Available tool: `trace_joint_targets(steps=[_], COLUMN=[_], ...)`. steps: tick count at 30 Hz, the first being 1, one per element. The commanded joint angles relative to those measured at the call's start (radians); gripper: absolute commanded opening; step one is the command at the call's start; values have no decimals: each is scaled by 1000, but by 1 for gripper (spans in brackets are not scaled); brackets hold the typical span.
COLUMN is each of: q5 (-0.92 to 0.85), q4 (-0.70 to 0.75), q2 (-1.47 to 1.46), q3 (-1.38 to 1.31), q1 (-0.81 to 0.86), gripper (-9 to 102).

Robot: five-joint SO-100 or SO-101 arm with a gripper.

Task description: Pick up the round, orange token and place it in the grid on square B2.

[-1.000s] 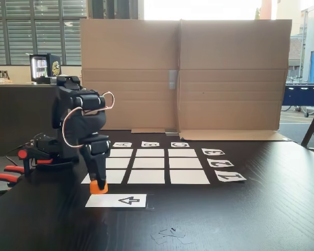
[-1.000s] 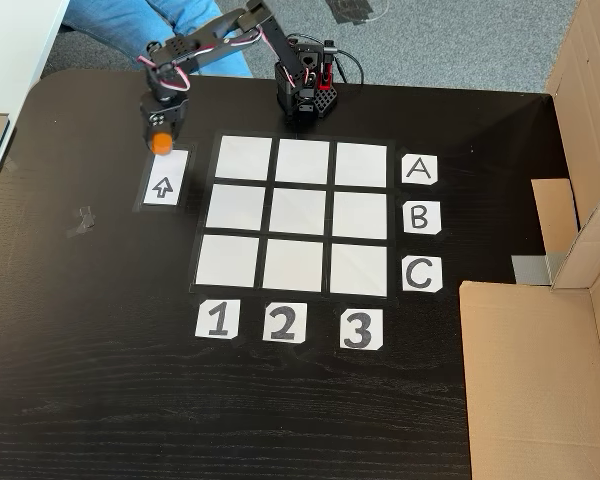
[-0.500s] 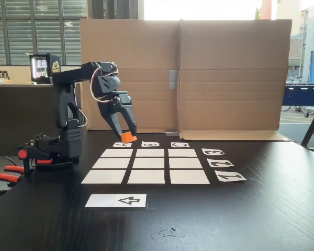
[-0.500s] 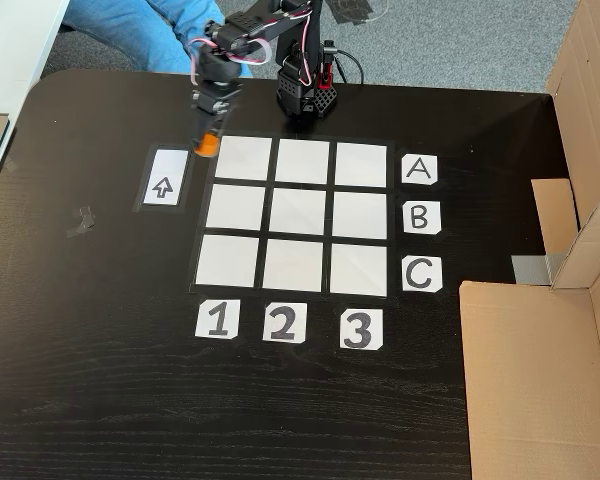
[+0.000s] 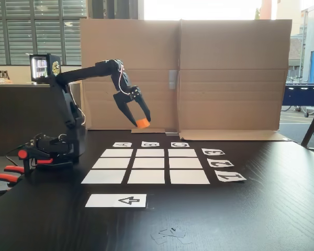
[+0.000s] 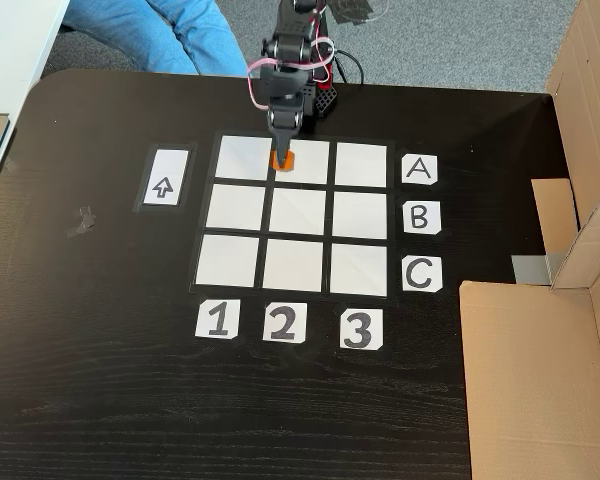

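The round orange token (image 5: 142,123) hangs in the air, held between the black fingers of my gripper (image 5: 141,122), which is shut on it. In a fixed view from above, the token (image 6: 281,160) and gripper (image 6: 281,157) appear over the near-arm row of the grid (image 6: 239,251), around the line between its left and middle cells. Square B2 (image 6: 299,212), the centre cell, lies bare just beyond the token. From the front, the grid (image 5: 146,177) lies flat below and square B2 (image 5: 149,163) is uncovered.
A white strip with a black arrow (image 5: 116,200) lies in front of the grid. Labels A B C (image 6: 420,217) and 1 2 3 (image 6: 284,324) edge it. A cardboard wall (image 5: 230,73) stands behind the table. Orange-red clamp handles (image 5: 5,177) sit at the left. A person's blue-trousered legs (image 6: 150,30) are beyond the table.
The arm lifted the token off the arrow strip, then swung it up and across toward the grid; it now hangs over the grid's near-arm row.
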Motion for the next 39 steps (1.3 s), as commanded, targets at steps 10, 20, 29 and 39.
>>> trace_joint_targets(steps=[10, 20, 29, 39], q5=[64, 91, 115, 156], q4=[-133, -202, -242, -255], q2=[-199, -314, -394, -425], q3=[44, 46, 46, 35], q1=[-20, -23, -34, -69], gripper=[0, 0, 0, 0])
